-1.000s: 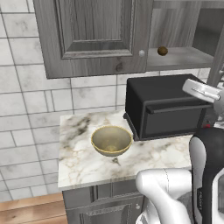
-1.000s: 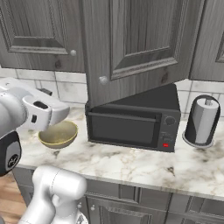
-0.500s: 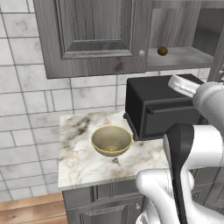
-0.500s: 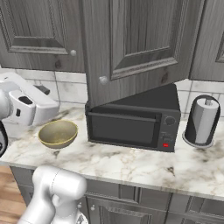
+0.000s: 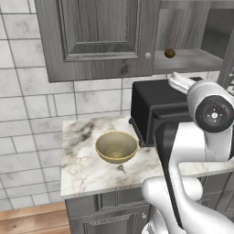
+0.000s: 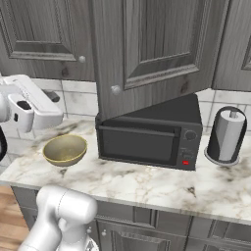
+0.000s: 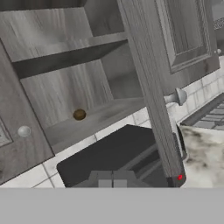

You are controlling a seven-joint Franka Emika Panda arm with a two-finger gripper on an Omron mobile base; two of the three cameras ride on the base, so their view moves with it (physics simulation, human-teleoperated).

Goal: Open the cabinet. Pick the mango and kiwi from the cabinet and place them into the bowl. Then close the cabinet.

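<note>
Now the cabinet (image 5: 105, 36) has its right door (image 6: 152, 49) swung out toward the room, while the left door (image 5: 98, 34) is closed against the frame. On the bare lower shelf (image 5: 192, 61) inside lies the kiwi (image 5: 169, 53), a small brown oval near the left part of the opening; in the hand view the kiwi (image 7: 79, 114) sits on the same shelf, just right of the closed door's knob (image 7: 23, 131). I cannot find the mango in any of the views. The bowl (image 5: 116, 146) stands on the marble counter (image 5: 82, 169), to the left of the black toaster oven (image 6: 147, 137) and close to it but apart, and nothing lies inside the bowl. A paper towel roll (image 6: 226, 135) stands on the counter to the right of the oven. The gripper (image 7: 113, 177) has its fingers pressed together with nothing between them, and it is out in front of the oven, pointed to the open cabinet.
</note>
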